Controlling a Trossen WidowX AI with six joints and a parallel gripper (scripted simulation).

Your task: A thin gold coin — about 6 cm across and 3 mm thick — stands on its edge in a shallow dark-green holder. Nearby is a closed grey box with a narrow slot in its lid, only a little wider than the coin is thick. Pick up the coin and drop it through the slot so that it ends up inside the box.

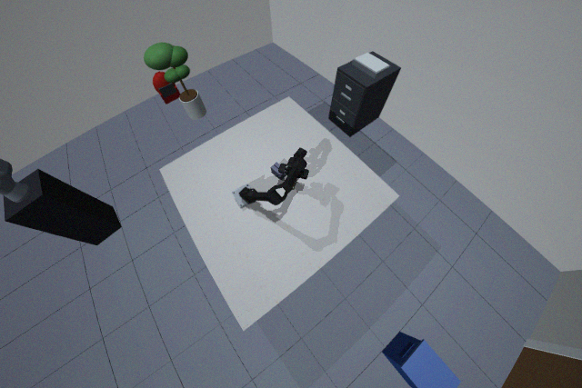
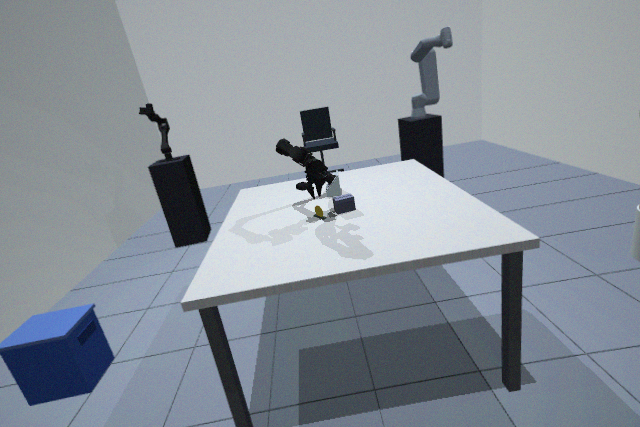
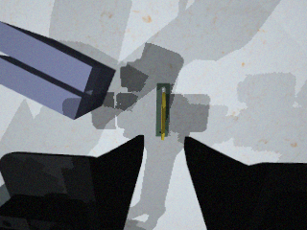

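Note:
The gold coin point(image 2: 318, 211) point(image 3: 163, 115) stands on edge in the dark-green holder point(image 3: 158, 111). In the wrist view it is a thin upright line, its faces turned toward the two fingers. My gripper point(image 2: 316, 197) point(image 3: 164, 141) is partly open with nothing between its fingers. It points down, and its fingertips are above the table. In the wrist view the coin lies just beyond the fingertips, lined up with the gap between them. The closed grey box point(image 1: 275, 169) point(image 2: 344, 203) point(image 3: 48, 58) looks bluish. Its lid slot runs slantwise in the wrist view.
The box is close by the holder, at upper left in the wrist view. Both stand on the white table point(image 1: 225, 252) point(image 2: 413, 231). The arm's pale base point(image 2: 334, 187) is behind the box in the exterior view. Shadows of the arm fall around the holder.

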